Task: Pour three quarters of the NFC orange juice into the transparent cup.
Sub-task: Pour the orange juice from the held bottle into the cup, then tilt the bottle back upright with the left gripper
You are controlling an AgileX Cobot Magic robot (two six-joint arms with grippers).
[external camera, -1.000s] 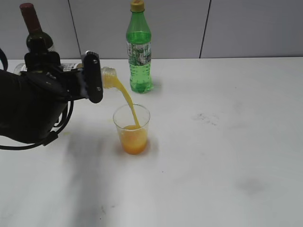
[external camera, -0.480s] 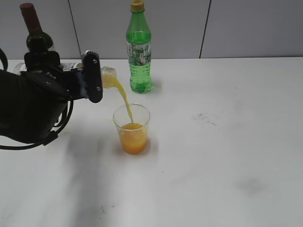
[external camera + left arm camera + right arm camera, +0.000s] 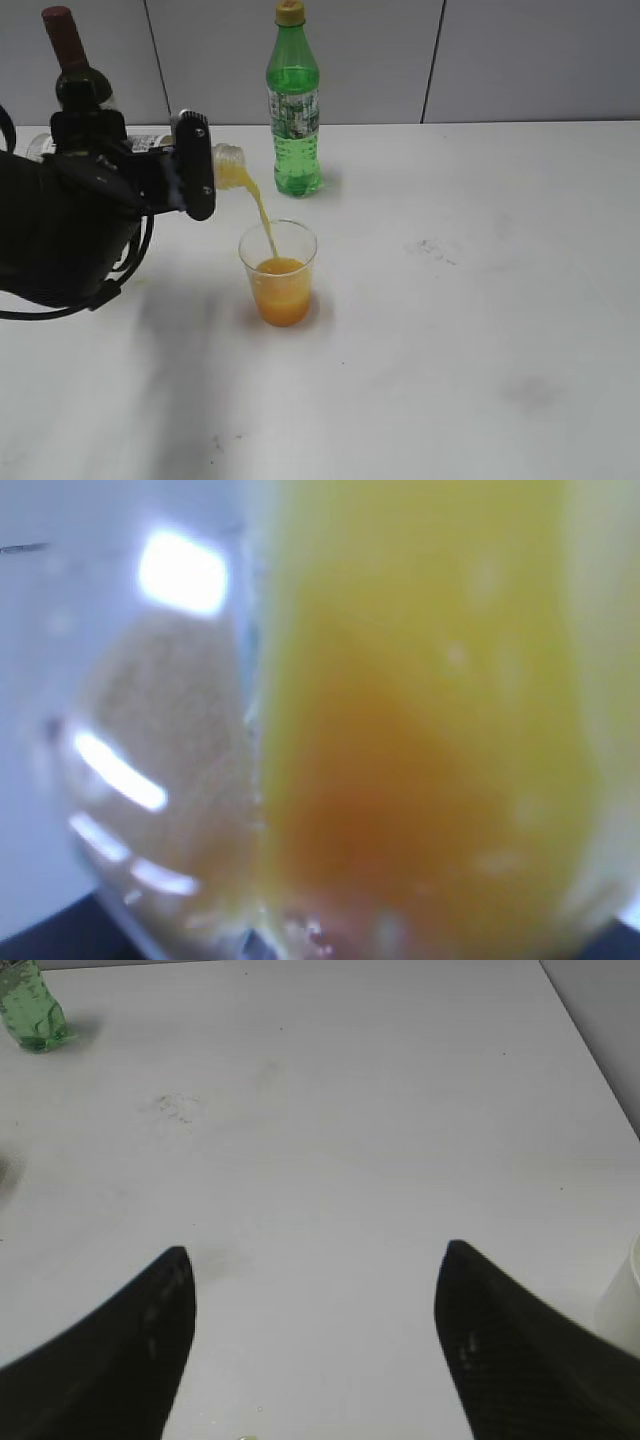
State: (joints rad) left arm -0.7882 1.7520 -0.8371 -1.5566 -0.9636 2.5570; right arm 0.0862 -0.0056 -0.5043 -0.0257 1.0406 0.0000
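Note:
My left gripper (image 3: pixel 190 165) is shut on the NFC orange juice bottle (image 3: pixel 228 160), held tipped on its side above and left of the transparent cup (image 3: pixel 278 272). A thin orange stream runs from the bottle mouth into the cup, which stands on the table about half full. The left wrist view is filled by the blurred bottle (image 3: pixel 400 730) with orange juice in it. My right gripper (image 3: pixel 315 1260) is open and empty above bare table; it does not show in the exterior view.
A tall green soda bottle (image 3: pixel 293 105) stands behind the cup and shows in the right wrist view (image 3: pixel 30 1005). A dark wine bottle (image 3: pixel 75 70) stands at the back left behind my left arm. A white object (image 3: pixel 625 1290) sits at the right edge.
The stream has thinned and the juice level in the cup has risen slightly. The bottle and left arm have barely moved.

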